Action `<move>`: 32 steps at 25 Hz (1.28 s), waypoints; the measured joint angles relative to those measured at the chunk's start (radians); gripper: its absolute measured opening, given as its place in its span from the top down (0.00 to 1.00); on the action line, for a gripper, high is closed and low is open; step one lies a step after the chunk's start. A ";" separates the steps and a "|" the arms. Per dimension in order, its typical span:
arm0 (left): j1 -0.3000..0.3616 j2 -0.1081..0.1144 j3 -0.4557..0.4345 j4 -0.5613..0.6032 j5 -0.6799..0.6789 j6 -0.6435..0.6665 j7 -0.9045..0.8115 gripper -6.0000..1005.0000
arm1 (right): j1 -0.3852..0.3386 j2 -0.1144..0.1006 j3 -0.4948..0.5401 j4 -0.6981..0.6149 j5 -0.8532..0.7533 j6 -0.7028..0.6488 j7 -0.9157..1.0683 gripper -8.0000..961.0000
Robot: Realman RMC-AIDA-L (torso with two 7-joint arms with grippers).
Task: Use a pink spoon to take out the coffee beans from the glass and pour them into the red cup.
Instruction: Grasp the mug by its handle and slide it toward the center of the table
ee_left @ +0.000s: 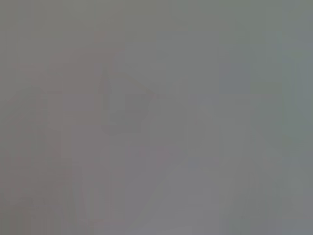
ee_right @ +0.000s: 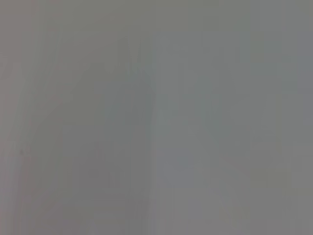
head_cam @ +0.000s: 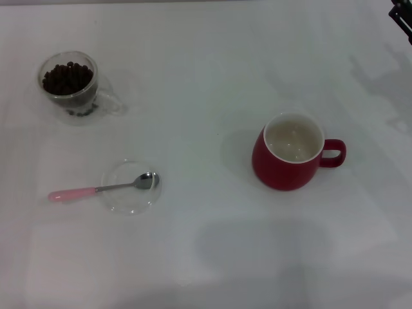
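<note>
The pink spoon (head_cam: 103,188) lies with its metal bowl in a shallow clear glass dish (head_cam: 131,187) at the front left, its pink handle pointing left onto the table. The glass (head_cam: 71,87) stands at the back left, filled with coffee beans (head_cam: 67,78). The red cup (head_cam: 296,152) stands right of centre, handle to the right, its cream inside holding no beans. The dark finger tips of my right gripper show at the top right corner. My left gripper is out of view. Both wrist views show only a blank grey surface.
The white table (head_cam: 206,77) carries nothing else. Open room lies between the dish and the red cup and along the front edge.
</note>
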 joint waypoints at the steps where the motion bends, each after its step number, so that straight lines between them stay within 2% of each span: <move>1: 0.002 0.000 0.000 -0.002 -0.007 0.004 0.005 0.26 | 0.000 0.000 0.000 0.000 0.000 0.000 -0.001 0.09; 26: 0.027 0.004 -0.002 -0.013 -0.074 0.016 0.054 0.26 | 0.007 -0.001 0.003 -0.002 0.002 0.002 0.004 0.09; 32: 0.034 0.003 -0.002 -0.014 -0.086 0.011 0.057 0.26 | -0.023 -0.017 -0.015 -0.002 -0.015 0.010 0.049 0.09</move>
